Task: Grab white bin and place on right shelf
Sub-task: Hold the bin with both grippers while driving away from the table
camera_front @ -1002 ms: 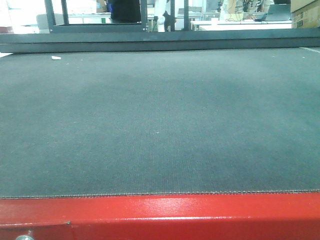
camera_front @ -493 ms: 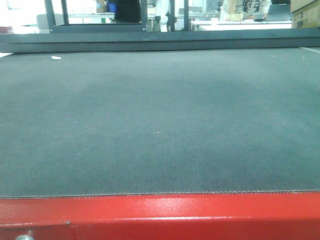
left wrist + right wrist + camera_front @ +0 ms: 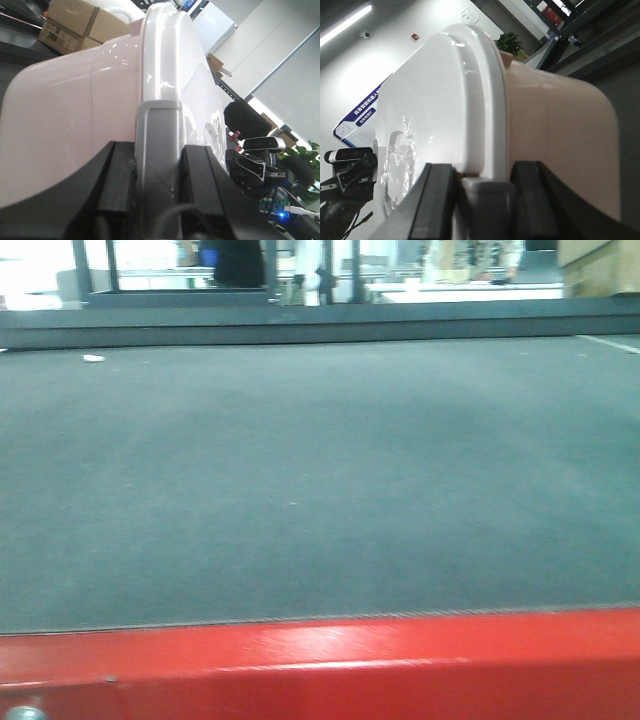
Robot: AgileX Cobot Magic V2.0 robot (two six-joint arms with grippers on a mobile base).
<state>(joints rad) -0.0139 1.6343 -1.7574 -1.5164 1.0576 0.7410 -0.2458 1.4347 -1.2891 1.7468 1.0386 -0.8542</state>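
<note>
front view, slightly blurred. a broad bench (image 3: 320,490) with a dark grey textured mat top fills most of the frame. a glossy red metal rail (image 3: 320,660) runs the full length of its near edge.

the white bin (image 3: 65,115) (image 3: 560,135), a large pale pinkish plastic tub with rounded corners, appears close up in both wrist views. its flat white overhanging lid (image 3: 170,60) (image 3: 440,100) is in place. the bin sits between the two end effectors, one at each end, each gripping at the lid rim. what lies beneath the bin cannot be told.

brown cardboard boxes (image 3: 70,25) stand behind the bin in the left wrist view.

left end effector (image 3: 157,150): its black fingers (image 3: 116,175) are pressed in from either side of a grey plastic latch (image 3: 157,125) at the lid rim, pinching it.

right end effector (image 3: 484,172): its black fingers (image 3: 439,195) are likewise pressed against a matching grey latch (image 3: 485,195) at the opposite rim, pinching it.

minor items: a small black webcam (image 3: 262,144) shows beyond the lid in the left wrist view. a small white scrap (image 3: 92,358) lies near the bench's far left corner. a round silver bolt head (image 3: 25,712) sits at the left end of the red rail.
</note>
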